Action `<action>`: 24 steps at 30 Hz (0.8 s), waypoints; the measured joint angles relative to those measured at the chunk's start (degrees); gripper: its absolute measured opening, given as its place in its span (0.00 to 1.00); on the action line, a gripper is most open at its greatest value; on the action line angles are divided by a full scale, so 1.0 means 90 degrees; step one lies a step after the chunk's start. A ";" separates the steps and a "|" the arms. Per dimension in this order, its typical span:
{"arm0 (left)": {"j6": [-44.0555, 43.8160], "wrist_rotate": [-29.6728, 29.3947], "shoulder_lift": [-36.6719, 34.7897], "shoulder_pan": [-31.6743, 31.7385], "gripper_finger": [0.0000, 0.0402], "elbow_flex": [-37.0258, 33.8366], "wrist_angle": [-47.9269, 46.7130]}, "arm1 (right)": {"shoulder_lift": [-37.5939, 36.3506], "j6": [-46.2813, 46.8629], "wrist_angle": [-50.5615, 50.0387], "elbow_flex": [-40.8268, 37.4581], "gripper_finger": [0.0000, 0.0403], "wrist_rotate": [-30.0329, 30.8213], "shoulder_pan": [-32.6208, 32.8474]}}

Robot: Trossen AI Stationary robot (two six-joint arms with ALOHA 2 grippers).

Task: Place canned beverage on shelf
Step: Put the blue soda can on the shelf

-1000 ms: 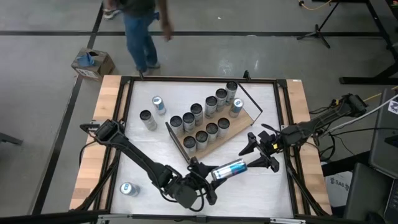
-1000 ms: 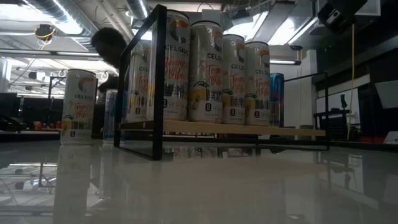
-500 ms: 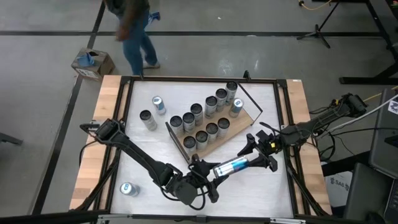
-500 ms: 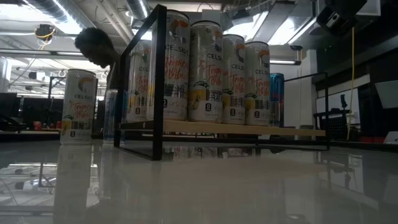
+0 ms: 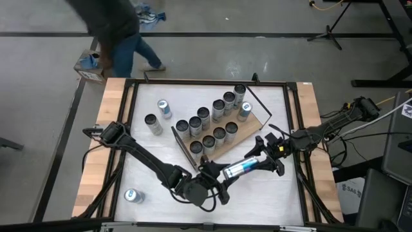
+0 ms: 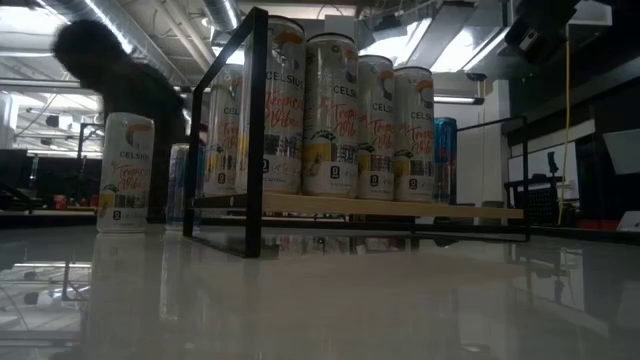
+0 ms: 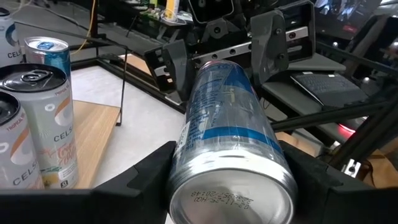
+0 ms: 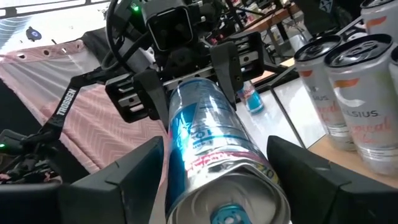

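arms: two, black, slim jointed links point(image 5: 138, 156), point(image 5: 322, 132)
fingers: dark, angular plates with flat inner faces point(image 7: 272, 43), point(image 8: 225, 59)
behind the fingers: silver rail with a row of screws, boxy black camera housing point(image 8: 169, 22)
marking: white "TROSSEN" lettering on link point(image 8: 64, 104)
cables: black, looped along each arm
indicator: small green light

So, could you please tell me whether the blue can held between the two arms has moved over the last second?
Yes. In the high view the blue can has shifted slightly up the picture, closer to the shelf's near edge.
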 joint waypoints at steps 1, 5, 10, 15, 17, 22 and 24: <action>0.0000 0.0001 0.0000 0.0015 0.55 0.0000 0.0001 | 0.0000 -0.0002 0.0000 0.0001 0.68 0.0032 0.0000; 0.0007 0.0009 0.0000 0.0070 0.55 0.0000 0.0004 | 0.0000 -0.0004 0.0000 0.0002 0.68 0.0072 0.0000; 0.0005 0.0034 0.0000 0.0127 0.55 0.0000 0.0004 | 0.0000 -0.0036 -0.0044 0.0000 0.68 0.0072 0.0000; 0.0002 0.0056 0.0000 0.0168 0.55 0.0000 0.0061 | 0.0000 -0.0042 -0.0044 0.0000 0.68 -0.0048 -0.0002; 0.0000 0.0060 0.0000 0.0177 0.55 0.0000 0.0101 | 0.0000 -0.0055 -0.0041 0.0000 0.68 -0.0099 -0.0002; -0.0020 0.0054 0.0000 0.0187 0.55 0.0000 0.0279 | 0.0000 -0.0228 -0.0016 0.0002 0.68 -0.0229 -0.0002; -0.0044 0.0052 0.0000 0.0189 0.55 0.0000 0.0317 | -0.0002 -0.0250 -0.0010 0.0001 0.68 -0.0267 -0.0002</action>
